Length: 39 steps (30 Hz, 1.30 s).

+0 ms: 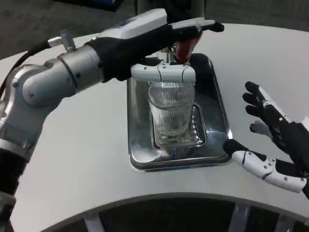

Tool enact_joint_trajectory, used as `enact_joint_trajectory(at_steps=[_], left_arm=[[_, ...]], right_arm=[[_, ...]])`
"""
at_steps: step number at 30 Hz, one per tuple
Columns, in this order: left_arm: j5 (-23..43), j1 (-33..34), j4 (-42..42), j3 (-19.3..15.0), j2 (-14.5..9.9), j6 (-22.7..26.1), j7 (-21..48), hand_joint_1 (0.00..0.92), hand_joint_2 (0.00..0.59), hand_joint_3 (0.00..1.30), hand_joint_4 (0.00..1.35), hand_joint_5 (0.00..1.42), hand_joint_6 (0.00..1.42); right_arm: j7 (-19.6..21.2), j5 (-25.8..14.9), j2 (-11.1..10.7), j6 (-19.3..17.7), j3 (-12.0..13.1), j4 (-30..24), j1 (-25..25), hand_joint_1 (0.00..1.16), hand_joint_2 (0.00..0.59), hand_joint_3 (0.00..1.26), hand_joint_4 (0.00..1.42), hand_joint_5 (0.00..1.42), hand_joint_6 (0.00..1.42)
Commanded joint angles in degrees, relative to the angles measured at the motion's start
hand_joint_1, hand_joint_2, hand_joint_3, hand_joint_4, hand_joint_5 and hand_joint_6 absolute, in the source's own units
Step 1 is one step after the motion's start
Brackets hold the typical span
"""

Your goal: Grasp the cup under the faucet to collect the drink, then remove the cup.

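A ribbed clear glass cup (170,112) stands upright on the slotted grate of a steel drip tray (216,126). Just behind its rim shows the reddish-brown faucet (183,50). My left hand (161,46) reaches in from the left above the cup's top. Its thumb passes above the far side of the rim, while its fingers (200,26) stretch straight out behind, above the faucet and apart from the glass. My right hand (270,145) hovers above the table to the right of the tray, fingers spread and holding nothing, its thumb tip by the tray's front right corner.
The white table (82,159) curves to a front edge near the bottom of the picture. Bare tabletop lies left of the tray and beyond the right hand. My left forearm (58,77) crosses above the table's left side.
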<state>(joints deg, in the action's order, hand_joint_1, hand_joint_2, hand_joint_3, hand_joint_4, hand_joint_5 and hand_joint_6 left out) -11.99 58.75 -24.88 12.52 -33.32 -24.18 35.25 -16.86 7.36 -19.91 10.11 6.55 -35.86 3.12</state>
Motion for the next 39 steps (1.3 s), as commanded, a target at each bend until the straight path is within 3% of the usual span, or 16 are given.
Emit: enact_joint_trajectory(at_steps=[1,15,19,39], left_arm=[[-4.6,-2.4,-2.7,3.5,-0.6,0.1,1.8,0.000,0.078,0.11,0.00,0.03,0.11],[-6.3,-1.6,-4.0,5.1,-0.8,-2.2,0.4,0.000,0.077,0.10,0.00,0.02,0.11],[-6.2,-1.6,-4.5,5.0,-0.9,-2.2,0.4,0.000,0.077,0.10,0.00,0.01,0.11],[-3.1,-2.3,-3.7,1.3,-1.2,-0.8,-0.6,0.000,0.086,0.10,0.00,0.01,0.11]], right_arm=[[0.6,0.0,0.1,0.5,-0.3,0.6,0.2,0.60,0.289,0.00,0.04,0.06,0.15],[1.7,0.1,0.7,-0.2,-1.8,2.4,-0.6,0.60,0.290,0.00,0.05,0.06,0.14],[2.8,1.0,1.3,-0.8,-3.5,3.9,-1.9,0.60,0.282,0.00,0.05,0.06,0.14],[7.0,5.4,3.9,-2.3,-9.2,8.8,-6.7,0.62,0.266,0.00,0.05,0.07,0.14]])
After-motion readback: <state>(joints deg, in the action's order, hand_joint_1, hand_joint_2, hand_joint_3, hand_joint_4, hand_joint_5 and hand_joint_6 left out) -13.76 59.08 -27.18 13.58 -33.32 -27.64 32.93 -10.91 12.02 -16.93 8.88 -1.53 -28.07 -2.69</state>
